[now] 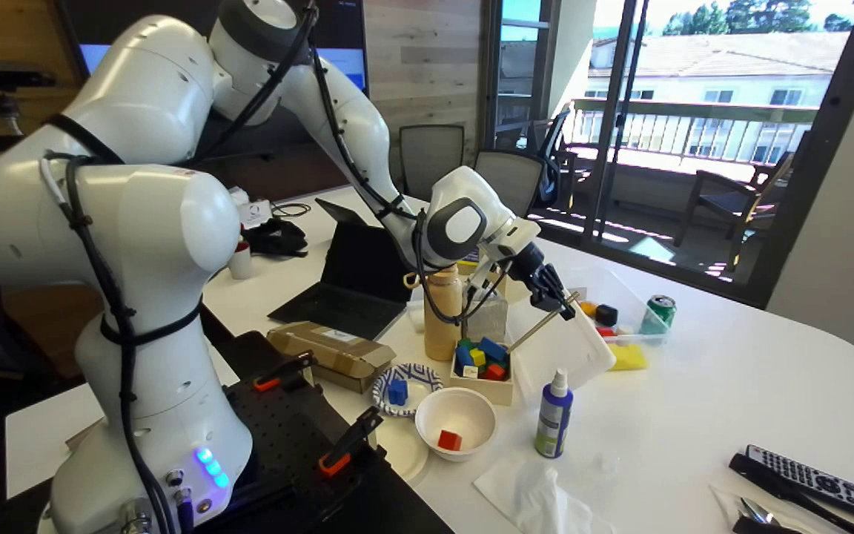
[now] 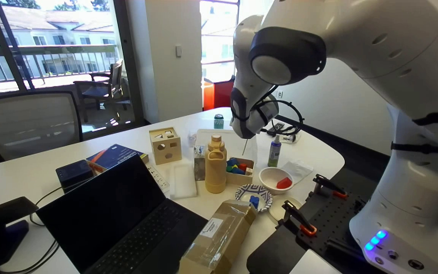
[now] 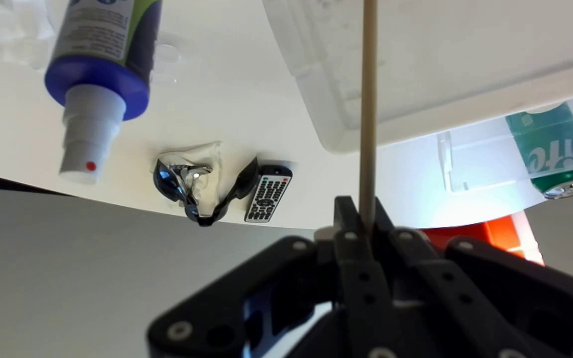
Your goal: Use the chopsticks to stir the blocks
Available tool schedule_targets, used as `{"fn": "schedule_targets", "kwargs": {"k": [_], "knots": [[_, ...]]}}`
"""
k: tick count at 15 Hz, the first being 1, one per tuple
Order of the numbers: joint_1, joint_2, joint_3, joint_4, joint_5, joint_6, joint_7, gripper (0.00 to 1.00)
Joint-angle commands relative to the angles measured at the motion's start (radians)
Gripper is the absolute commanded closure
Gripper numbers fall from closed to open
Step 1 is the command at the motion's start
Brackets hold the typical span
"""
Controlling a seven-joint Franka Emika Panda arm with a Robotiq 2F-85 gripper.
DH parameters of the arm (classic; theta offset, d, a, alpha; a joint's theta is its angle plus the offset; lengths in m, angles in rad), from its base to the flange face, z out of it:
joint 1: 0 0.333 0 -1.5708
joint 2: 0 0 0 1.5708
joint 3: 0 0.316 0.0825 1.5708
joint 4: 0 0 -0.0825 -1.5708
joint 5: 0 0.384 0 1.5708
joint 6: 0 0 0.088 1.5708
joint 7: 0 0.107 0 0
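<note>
The gripper (image 3: pixel 364 215) is closed tight on the chopsticks (image 3: pixel 369 109), which show as a single slim tan line; whether both sticks are there cannot be told. In an exterior view they slant down from the gripper toward the robot base (image 1: pixel 193 411), the free end just beside the rim of a pale box (image 1: pixel 480 391), contact unclear. In that box, lower than the gripper and nearer the base, the blocks (image 1: pixel 479 358) lie heaped in blue, yellow, red and green. Beneath the gripper is a white plastic lid (image 1: pixel 571 348); a spray bottle (image 1: pixel 554 415) stands upright lower down, and a green can (image 1: pixel 660 311) beyond, away from the base.
</note>
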Motion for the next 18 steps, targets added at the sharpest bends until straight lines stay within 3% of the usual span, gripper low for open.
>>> {"fn": "schedule_targets", "kwargs": {"k": [1, 8, 12, 18], "knots": [[0.021, 0.110, -0.017, 0.068, 0.033, -0.025, 0.036, 0.98], [-0.013, 0.189, 0.015, 0.140, 0.022, -0.055, 0.049, 0.98], [-0.024, 0.166, 0.030, 0.138, 0.017, -0.057, 0.037, 0.98], [0.029, 0.114, -0.012, 0.076, 0.030, -0.045, 0.043, 0.98]]}}
